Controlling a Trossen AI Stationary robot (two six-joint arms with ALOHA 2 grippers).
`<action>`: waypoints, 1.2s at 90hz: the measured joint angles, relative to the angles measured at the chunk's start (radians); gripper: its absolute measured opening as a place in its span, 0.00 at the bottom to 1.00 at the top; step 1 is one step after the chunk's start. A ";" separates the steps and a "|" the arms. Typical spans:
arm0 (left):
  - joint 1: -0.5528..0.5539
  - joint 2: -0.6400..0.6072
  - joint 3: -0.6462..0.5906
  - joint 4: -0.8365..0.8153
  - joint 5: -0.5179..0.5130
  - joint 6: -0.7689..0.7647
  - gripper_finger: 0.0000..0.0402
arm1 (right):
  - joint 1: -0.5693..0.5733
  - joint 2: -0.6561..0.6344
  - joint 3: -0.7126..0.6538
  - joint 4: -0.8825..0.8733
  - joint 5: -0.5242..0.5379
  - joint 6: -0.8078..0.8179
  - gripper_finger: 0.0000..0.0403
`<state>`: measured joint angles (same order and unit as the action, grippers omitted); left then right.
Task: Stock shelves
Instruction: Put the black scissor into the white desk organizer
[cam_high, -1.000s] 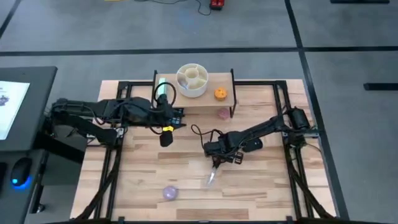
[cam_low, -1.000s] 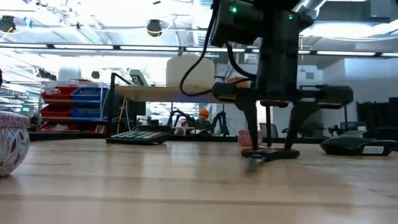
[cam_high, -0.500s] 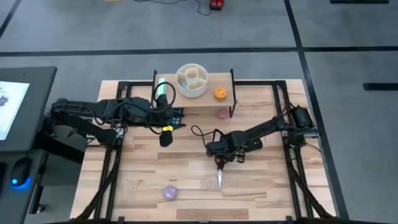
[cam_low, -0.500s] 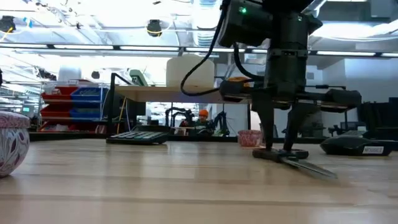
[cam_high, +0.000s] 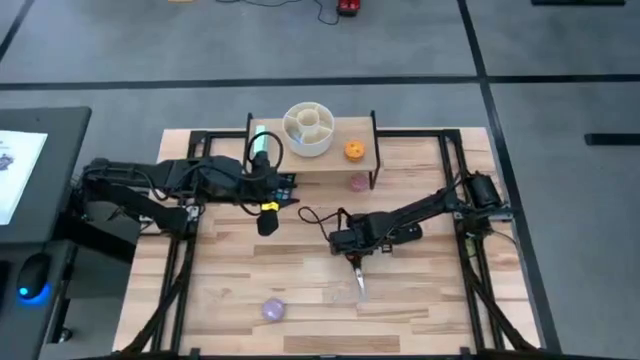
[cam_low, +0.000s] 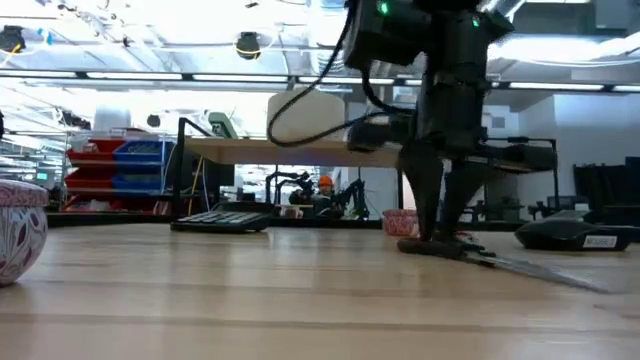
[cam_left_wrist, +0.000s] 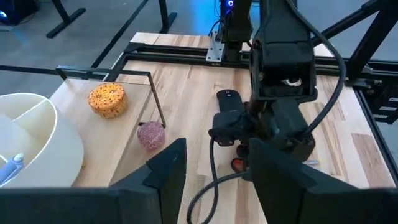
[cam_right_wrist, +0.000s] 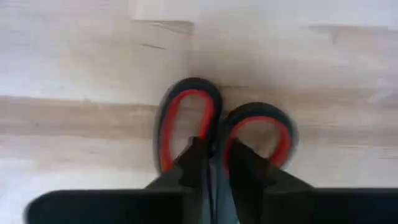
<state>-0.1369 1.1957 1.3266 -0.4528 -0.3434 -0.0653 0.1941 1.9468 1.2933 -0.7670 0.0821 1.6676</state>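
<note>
Your bench (cam_high: 300, 290) is pale planked wood, smooth, matt. Shelves (cam_high: 330, 160) have a light wood top on thin black metal legs. Scissors (cam_right_wrist: 217, 134): glossy black and red plastic loops, shiny metal blades. White divided bowl (cam_high: 309, 128) looks like smooth plastic.

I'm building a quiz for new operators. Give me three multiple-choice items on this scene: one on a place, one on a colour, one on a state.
1. Where is the white divided bowl?
A. on the shelf
B. on the floor
C. at the table's near edge

2. What colour lines the handle loops of the scissors?
A. blue
B. red
C. green

3. The right gripper is:
A. open above the shelf
B. shut on the scissors
C. holding a cup

Answers: A, the high view shows the bowl standing on the plank top; B, the right wrist view shows red inside both loops; B, its fingers pinch the scissors between the loops.
</note>
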 joint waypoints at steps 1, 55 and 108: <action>0.000 0.000 0.000 0.000 0.000 0.000 0.38 | 0.000 0.001 0.005 -0.003 0.000 -0.007 0.02; 0.000 0.000 0.000 0.001 -0.002 -0.010 0.38 | -0.001 -0.001 0.061 -0.068 -0.019 -0.157 0.15; 0.000 0.000 0.000 0.001 -0.004 -0.010 0.38 | 0.015 -0.005 0.106 -0.232 -0.034 -0.242 0.29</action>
<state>-0.1371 1.1954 1.3266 -0.4519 -0.3470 -0.0757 0.2092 1.9419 1.3989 -0.9990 0.0480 1.4252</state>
